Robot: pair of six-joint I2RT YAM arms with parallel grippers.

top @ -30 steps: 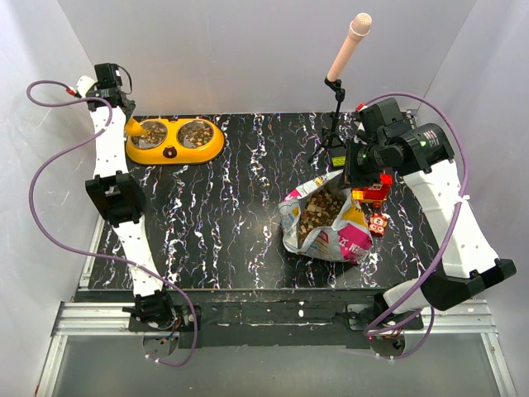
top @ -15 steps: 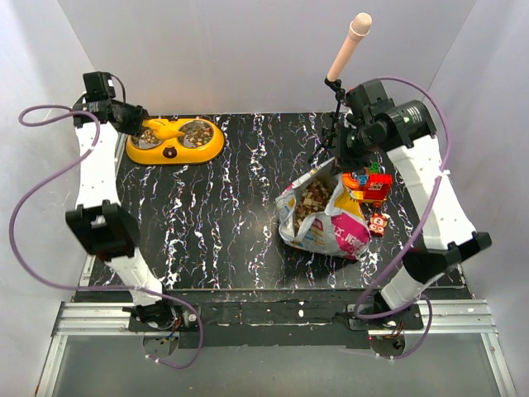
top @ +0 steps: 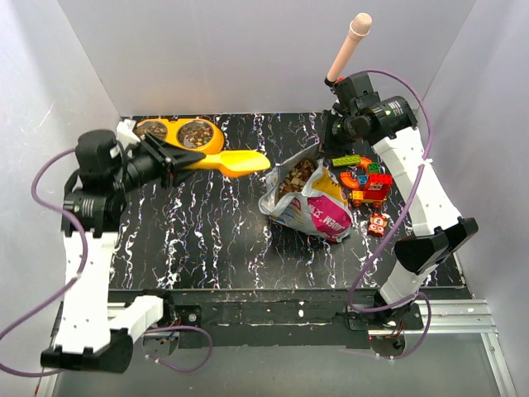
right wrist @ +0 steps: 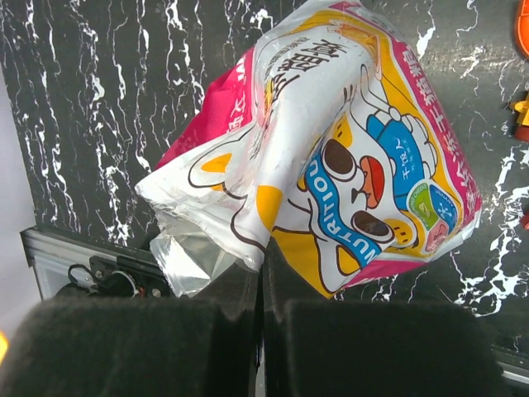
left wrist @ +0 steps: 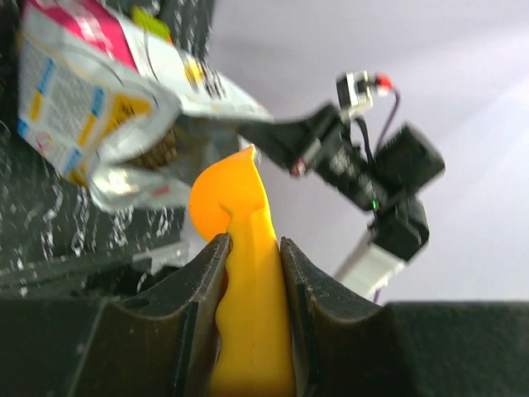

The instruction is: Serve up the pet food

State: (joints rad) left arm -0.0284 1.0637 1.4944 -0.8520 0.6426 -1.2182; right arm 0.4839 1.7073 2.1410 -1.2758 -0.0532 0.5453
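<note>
L arm swung from bowls toward bag. L gripper clamps scoop; R gripper pinches bag rim, kibble inside. Step: refill; next, dip scoop thru bag mouth w/o snagging

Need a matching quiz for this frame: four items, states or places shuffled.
Items:
1. yellow scoop
2. pet food bag
3. double bowl
4. toy bricks

States or places:
A. far-left corner of the table, kibble in both wells
B. edge pinched in the right gripper
C. handle clamped in the left gripper
D. loose on the table, right of the bag

Pairs: 1-C, 2-B, 3-A, 4-D
</note>
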